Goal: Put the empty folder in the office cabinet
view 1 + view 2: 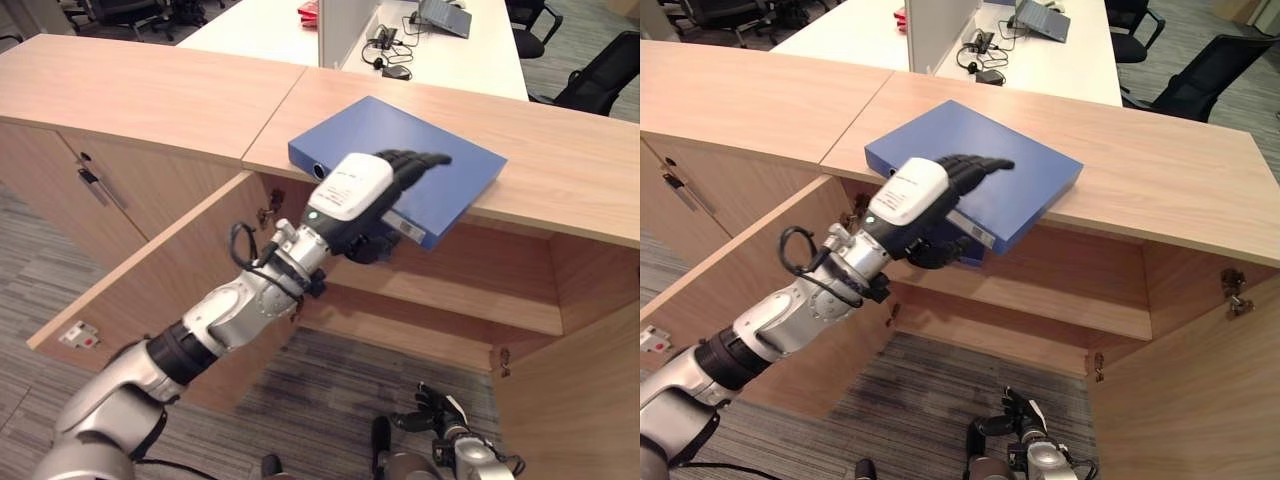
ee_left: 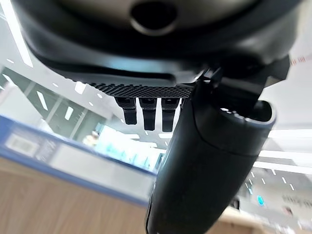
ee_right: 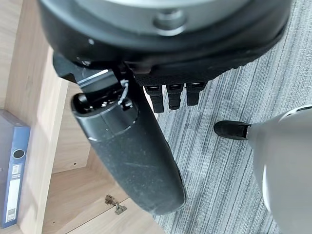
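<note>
A blue folder (image 1: 430,160) lies flat on the wooden cabinet top (image 1: 560,170), its spine corner jutting past the front edge; another blue folder's spine shows in the right wrist view (image 3: 12,170). My left hand (image 1: 365,195) is open around that overhanging corner, fingers laid on the cover and thumb (image 2: 204,161) underneath against the spine. Below, the office cabinet stands with both doors swung out, showing an inner shelf (image 1: 450,300) with the other blue folder on it. My right hand (image 1: 440,410) hangs low near the floor, fingers (image 3: 175,95) relaxed and holding nothing.
The left door (image 1: 150,290) swings out under my left arm, and the right door (image 1: 585,400) stands open at the right. A shut cabinet with a handle (image 1: 95,185) is to the left. Behind are white desks (image 1: 450,55) and office chairs (image 1: 605,70).
</note>
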`<state>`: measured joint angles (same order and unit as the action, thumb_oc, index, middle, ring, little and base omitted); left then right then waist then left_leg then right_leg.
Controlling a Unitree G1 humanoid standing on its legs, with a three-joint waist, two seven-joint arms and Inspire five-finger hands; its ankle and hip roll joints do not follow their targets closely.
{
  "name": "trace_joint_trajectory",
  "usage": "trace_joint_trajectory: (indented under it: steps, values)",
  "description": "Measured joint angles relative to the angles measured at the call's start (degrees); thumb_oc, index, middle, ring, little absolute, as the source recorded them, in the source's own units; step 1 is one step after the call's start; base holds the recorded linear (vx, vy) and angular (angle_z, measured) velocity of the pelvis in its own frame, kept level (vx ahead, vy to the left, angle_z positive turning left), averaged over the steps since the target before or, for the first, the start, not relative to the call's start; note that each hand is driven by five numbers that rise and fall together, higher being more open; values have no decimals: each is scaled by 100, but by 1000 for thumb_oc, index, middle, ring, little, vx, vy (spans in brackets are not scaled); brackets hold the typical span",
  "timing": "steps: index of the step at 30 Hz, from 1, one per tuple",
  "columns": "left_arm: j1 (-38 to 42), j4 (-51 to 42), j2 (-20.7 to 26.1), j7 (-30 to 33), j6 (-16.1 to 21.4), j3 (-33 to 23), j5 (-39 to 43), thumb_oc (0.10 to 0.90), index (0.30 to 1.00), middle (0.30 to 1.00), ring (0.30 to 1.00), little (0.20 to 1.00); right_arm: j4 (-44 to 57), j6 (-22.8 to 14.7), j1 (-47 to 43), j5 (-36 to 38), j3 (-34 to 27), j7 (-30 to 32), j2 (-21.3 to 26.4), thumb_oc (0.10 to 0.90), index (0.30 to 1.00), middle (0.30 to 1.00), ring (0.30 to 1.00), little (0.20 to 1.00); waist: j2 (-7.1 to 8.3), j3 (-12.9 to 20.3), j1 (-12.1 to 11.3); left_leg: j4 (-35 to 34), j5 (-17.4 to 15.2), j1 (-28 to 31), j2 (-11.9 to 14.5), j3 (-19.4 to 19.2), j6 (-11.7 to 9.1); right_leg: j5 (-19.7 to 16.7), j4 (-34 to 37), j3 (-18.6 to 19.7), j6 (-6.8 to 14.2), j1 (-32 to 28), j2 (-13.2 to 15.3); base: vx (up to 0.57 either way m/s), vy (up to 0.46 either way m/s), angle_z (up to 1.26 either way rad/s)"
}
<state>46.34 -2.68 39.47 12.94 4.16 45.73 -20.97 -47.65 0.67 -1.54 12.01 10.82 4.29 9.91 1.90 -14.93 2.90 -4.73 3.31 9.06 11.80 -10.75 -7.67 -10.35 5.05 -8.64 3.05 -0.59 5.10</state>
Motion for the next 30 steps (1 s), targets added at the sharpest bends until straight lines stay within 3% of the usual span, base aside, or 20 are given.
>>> trace_joint_trajectory:
  steps: [12, 21, 30]
  values:
    - [100, 110, -18, 0, 2, 157, -14, 800, 900, 900, 900, 900, -72, -5, -88, 1, 25, 18, -1, 800, 900, 900, 900, 900, -70, 56, 7, 0, 3, 13, 2, -9, -3, -16, -3, 12, -6, -4, -6, 0, 0, 0]
    - [997, 1201, -224, 84, 24, 1396, -531, 800, 900, 900, 900, 900, -554, -50, -197, 28, 115, 98, 11, 800, 900, 900, 900, 900, -80, 189, -8, 0, 6, 5, -10, -4, -1, -3, -2, 8, -18, 1, 9, 0, 0, 0]
    - [1396, 2181, -375, 547, 258, 1946, -917, 800, 900, 900, 900, 900, -128, -32, 146, 220, 178, 116, 140, 800, 900, 900, 900, 900, -45, 389, 17, 0, 3, 6, -11, -16, -4, 0, 0, 15, -14, 11, 10, 0, 0, 0]
